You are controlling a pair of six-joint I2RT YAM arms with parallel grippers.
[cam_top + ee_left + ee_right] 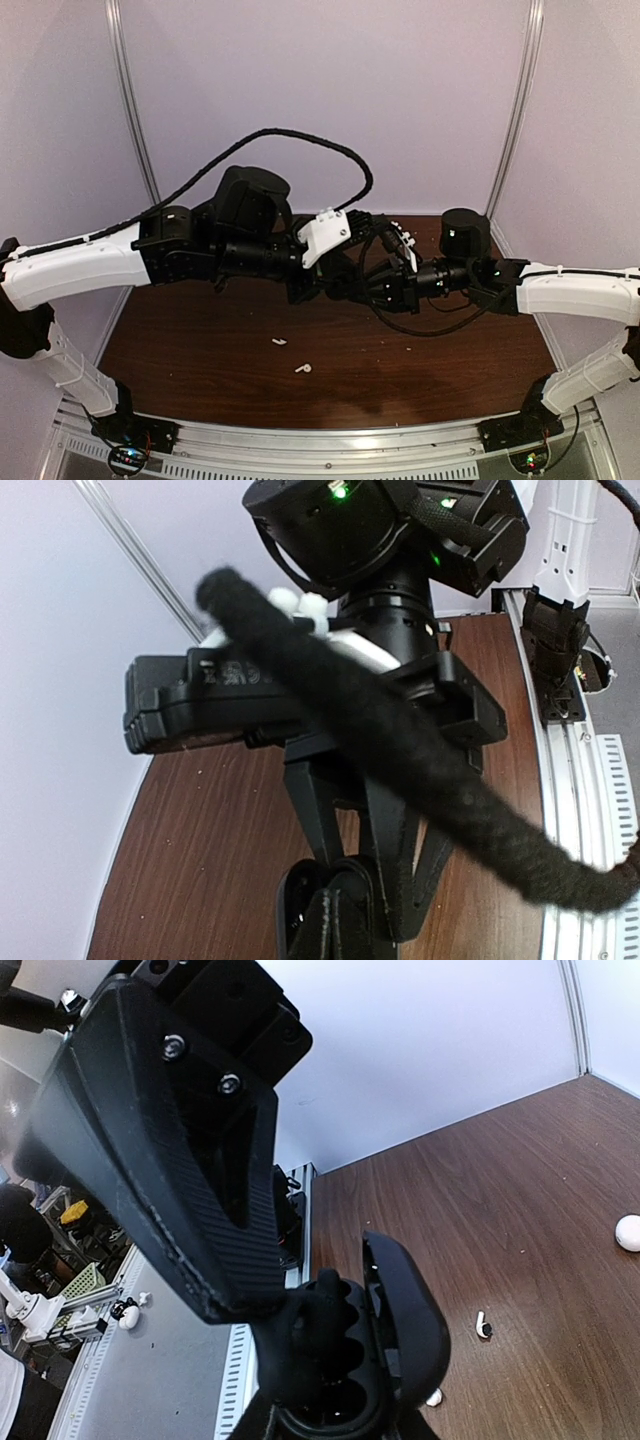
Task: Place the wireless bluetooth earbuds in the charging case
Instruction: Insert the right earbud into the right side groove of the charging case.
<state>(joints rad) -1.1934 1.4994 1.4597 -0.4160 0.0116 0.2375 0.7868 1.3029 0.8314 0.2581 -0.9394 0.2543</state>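
The black charging case (415, 1325) is held above the table with its lid open; it also shows in the left wrist view (289, 912). My right gripper (340, 1425) is shut on its lower half. My left gripper (327, 920) is shut, and its tips reach down into the open case (322, 1305). Both grippers meet mid-air over the table's middle: the left (318, 284) and the right (350, 287). I cannot see any earbuds in the case's wells.
Two white stemmed earbuds (279, 342) (302, 368) lie on the brown table (200, 340) below the grippers. A pale round case (628, 1232) sits toward the back of the table. A thick black cable (400, 750) crosses the left wrist view.
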